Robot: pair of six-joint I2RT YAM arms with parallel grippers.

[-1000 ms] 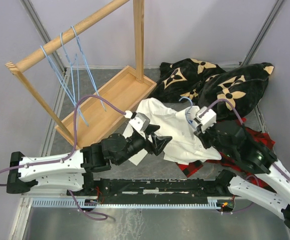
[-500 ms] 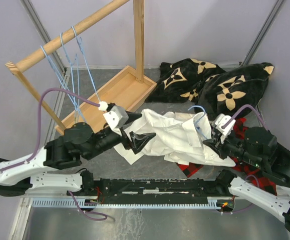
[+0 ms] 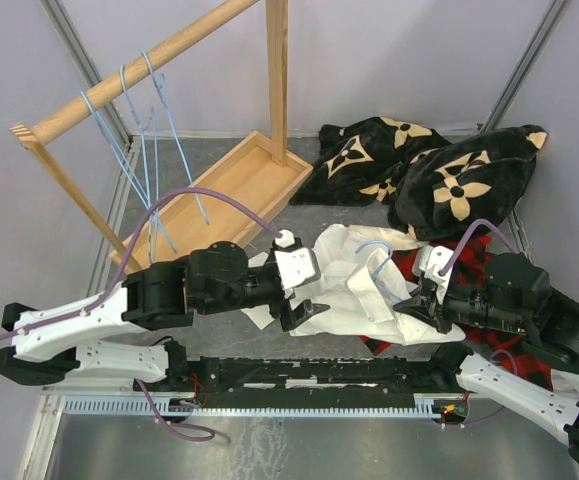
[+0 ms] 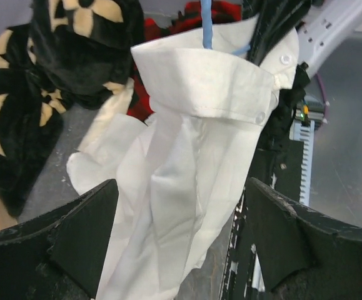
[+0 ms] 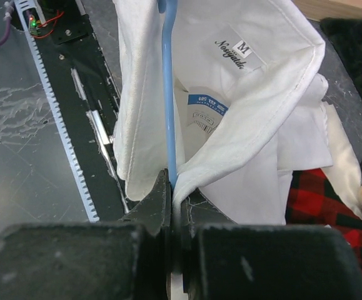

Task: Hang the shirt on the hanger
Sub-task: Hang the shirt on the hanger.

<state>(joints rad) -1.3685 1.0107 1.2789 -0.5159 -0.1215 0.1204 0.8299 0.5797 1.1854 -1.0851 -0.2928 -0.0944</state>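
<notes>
Now the left gripper [image 4: 181,190] has spread open off the shirt [image 4: 196,94], right gripper [image 5: 172,203] still pinching the hanger [image 5: 167,94].

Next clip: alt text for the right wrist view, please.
The right end effector is closed on a thin light-blue wire hanger, whose wire rises against the open neck of a white shirt showing an M size tag. A red-and-black plaid garment lies at lower right.
</notes>
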